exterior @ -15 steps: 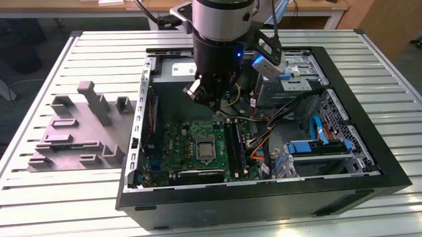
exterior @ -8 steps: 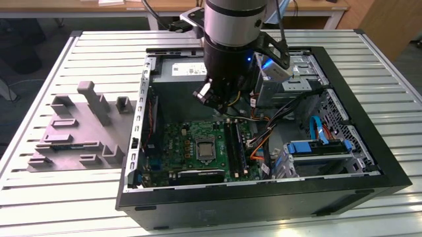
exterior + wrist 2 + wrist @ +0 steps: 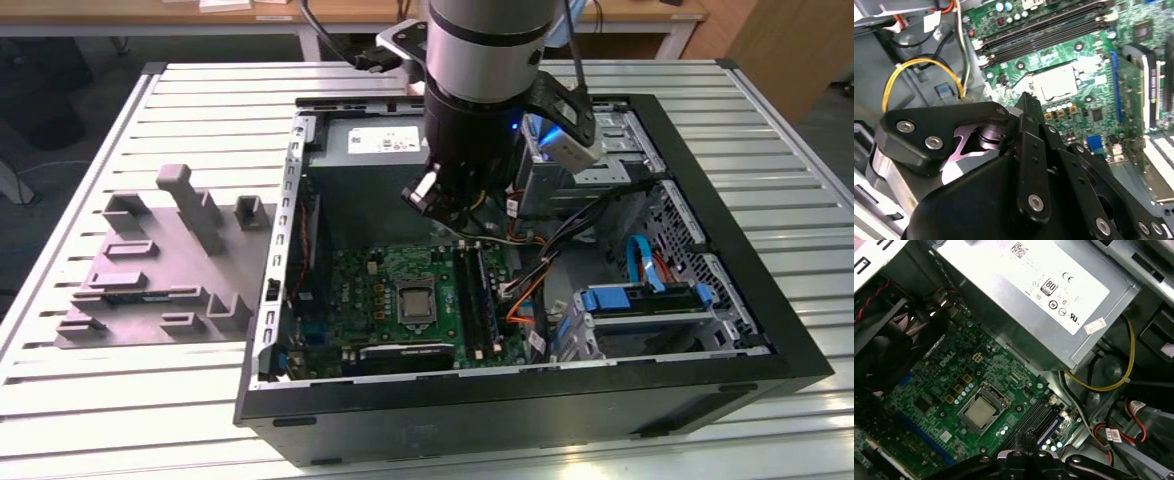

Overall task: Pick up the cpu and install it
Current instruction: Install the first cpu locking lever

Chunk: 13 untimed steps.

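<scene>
The cpu (image 3: pixel 979 411) lies flat in the socket of the green motherboard (image 3: pixel 929 385), its pale silver face up inside a metal frame; the second wrist view shows the cpu (image 3: pixel 1056 82) as a pale square, and in the exterior view the cpu (image 3: pixel 414 300) sits mid-board. My gripper (image 3: pixel 447 212) hangs inside the open computer case (image 3: pixel 747 300), above the board's far edge and apart from the chip. In both wrist views its black fingers (image 3: pixel 1027 102) (image 3: pixel 1026 437) stand together with nothing between them, over the memory slots beside the socket.
A grey power supply (image 3: pixel 1044 295) sits at the case's far end. Yellow cables (image 3: pixel 919 65) loop beside the board. A drive cage with blue cables (image 3: pixel 641 300) fills the exterior view's right. A grey plastic fixture (image 3: pixel 147 270) stands on the slatted table (image 3: pixel 801 160).
</scene>
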Motion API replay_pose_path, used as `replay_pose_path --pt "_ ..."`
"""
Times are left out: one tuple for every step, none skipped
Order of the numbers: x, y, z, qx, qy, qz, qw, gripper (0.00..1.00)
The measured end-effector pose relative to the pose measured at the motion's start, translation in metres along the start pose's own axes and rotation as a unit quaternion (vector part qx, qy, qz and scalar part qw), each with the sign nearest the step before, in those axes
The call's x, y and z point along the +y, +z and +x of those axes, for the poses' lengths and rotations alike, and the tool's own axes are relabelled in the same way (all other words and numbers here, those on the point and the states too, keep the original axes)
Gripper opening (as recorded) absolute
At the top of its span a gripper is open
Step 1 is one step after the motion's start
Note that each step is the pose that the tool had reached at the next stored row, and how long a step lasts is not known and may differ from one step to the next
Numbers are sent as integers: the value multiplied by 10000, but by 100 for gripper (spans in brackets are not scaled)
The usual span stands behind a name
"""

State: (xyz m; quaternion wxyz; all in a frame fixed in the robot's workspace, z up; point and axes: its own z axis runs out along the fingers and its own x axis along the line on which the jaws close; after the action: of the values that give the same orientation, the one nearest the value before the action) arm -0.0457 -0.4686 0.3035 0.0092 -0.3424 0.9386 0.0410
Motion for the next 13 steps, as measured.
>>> replay_pose_path --pt "0 2 -1 -7 0 -8 10000 11" --pt "0 2 0 -7 0 -8 10000 11" --pt "0 2 0 -7 0 -8 10000 11" --pt "0 2 -1 -6 0 -8 10000 11" --pt "-1 3 -1 -7 0 -8 10000 11" --pt "-1 3 -1 -7 0 -8 10000 11" --pt "-1 3 -1 -6 0 -8 10000 11" --pt "-1 3 -1 -6 0 -8 10000 11" --pt "-1 3 0 -6 0 -8 10000 11" --pt "-1 5 0 -7 0 -9 10000 11" --pt "-2 18 0 -12 0 -13 10000 11" --pt "-6 34 0 -14 -1 -16 10000 11" --pt "-10 51 -3 -16 -1 -19 10000 11"
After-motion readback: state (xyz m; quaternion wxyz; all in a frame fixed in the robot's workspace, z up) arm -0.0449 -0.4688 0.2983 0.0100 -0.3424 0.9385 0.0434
